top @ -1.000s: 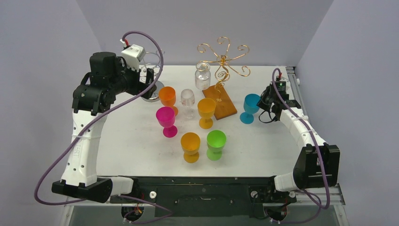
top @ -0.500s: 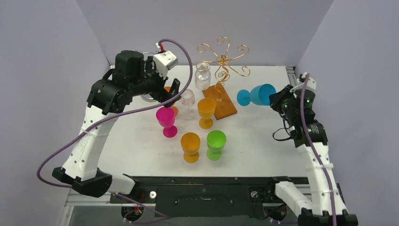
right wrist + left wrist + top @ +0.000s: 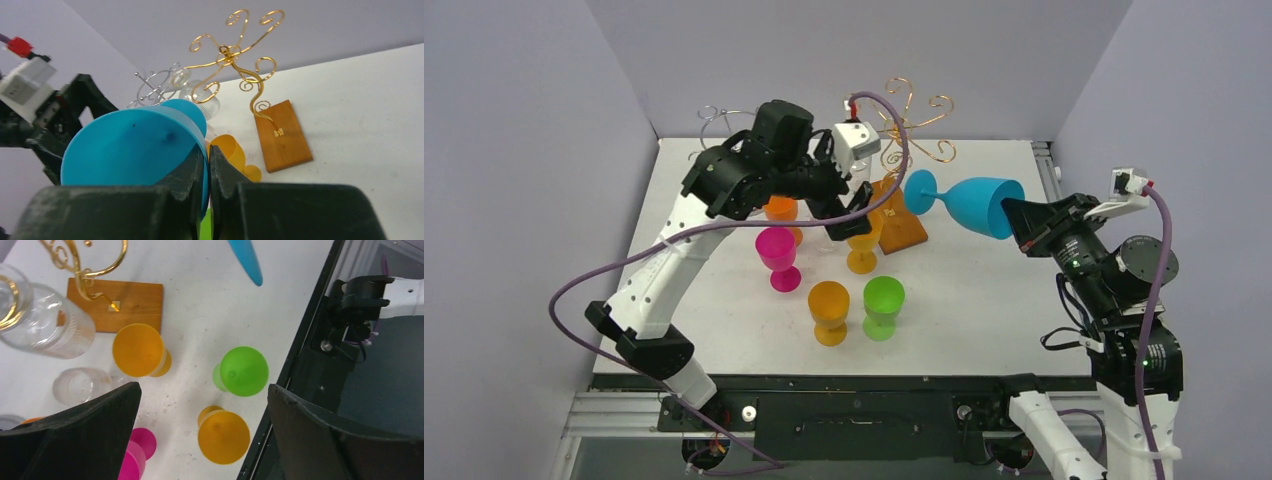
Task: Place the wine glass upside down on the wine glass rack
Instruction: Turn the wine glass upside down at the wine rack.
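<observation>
Left arm [image 3: 674, 262] partly hides gold rack [image 3: 905, 226]; left end effector [image 3: 204, 386] gapes open; right end effector [image 3: 209, 160] clamped on blue wine glass [image 3: 979, 205] rim.

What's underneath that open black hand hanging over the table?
Below the left hand, its camera shows a yellow glass, green glass, orange glass and clear glass. From overhead, the arm hides the clear one.

Blue wine glass [image 3: 979, 205], gold rack [image 3: 227, 51], brown base [image 3: 281, 135], possibly silver second rack [image 3: 176, 76].
</observation>
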`<move>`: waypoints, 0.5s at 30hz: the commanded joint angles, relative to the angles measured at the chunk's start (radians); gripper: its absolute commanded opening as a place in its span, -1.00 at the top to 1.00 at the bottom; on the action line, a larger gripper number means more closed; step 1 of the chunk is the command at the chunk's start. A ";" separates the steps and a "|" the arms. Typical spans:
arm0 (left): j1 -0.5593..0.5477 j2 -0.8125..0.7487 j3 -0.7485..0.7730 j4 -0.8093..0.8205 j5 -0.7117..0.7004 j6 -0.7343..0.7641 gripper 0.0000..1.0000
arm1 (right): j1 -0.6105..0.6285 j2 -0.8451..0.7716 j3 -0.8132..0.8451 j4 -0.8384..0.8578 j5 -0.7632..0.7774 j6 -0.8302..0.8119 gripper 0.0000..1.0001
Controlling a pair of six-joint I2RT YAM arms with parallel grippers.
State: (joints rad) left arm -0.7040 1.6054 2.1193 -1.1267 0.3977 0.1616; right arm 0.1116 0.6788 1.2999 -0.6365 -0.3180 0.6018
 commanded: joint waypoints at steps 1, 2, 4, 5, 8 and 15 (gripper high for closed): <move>-0.037 0.063 0.087 0.014 0.064 -0.061 -0.92 | 0.044 0.077 0.063 0.099 -0.034 0.039 1.00; -0.038 0.075 0.095 0.018 0.071 -0.072 -0.93 | 0.057 0.088 0.068 0.111 -0.025 0.039 1.00; -0.037 0.091 0.114 0.024 0.079 -0.085 -0.92 | 0.081 0.107 0.078 0.130 -0.017 0.041 1.00; -0.038 0.095 0.115 0.028 0.083 -0.087 -0.92 | 0.093 0.114 0.083 0.140 -0.015 0.046 1.00; -0.038 0.104 0.120 0.041 0.081 -0.101 -0.92 | 0.150 0.133 0.091 0.158 0.010 0.044 1.00; -0.021 0.122 0.130 0.069 0.107 -0.130 -0.69 | 0.325 0.158 0.095 0.162 0.154 0.014 1.00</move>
State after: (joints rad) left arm -0.7410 1.7206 2.2040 -1.1122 0.4568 0.0605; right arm 0.3584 0.8349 1.3552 -0.5461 -0.2634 0.6281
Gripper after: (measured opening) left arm 0.925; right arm 0.019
